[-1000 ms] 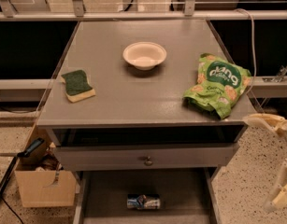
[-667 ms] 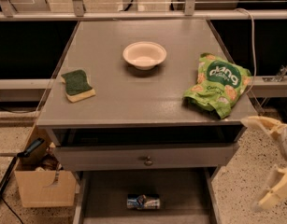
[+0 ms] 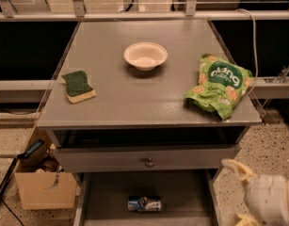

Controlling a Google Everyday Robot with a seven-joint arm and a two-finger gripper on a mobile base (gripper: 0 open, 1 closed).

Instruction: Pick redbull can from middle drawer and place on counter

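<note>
Blue-and-silver redbull can (image 3: 144, 203): on its side, bottom centre, in the gray middle drawer (image 3: 181, 192), unmoved.
Cream gripper (image 3: 230, 192): bottom right, now lower and further left, spread wide, empty.
Gray counter (image 3: 134, 102): green sponge (image 3: 78, 85) left, white bowl (image 3: 145, 55) centre, green snack bag (image 3: 219, 84) right.

On my remote feed, a gray cabinet's closed drawer front (image 3: 111, 158), with a small round knob (image 3: 148, 162), stands on a speckled terrazzo floor (image 3: 271, 140) in dim, warm light. Pale metal rails (image 3: 134, 16) cross the back, and I see dark recesses (image 3: 26, 51) below them on either side. A white cable (image 3: 253, 46) hangs at right. An open cardboard box (image 3: 43, 192) sits on the floor at lower left. My gripper (image 3: 234, 192) hovers in the lower right corner, fingers spread.
</note>
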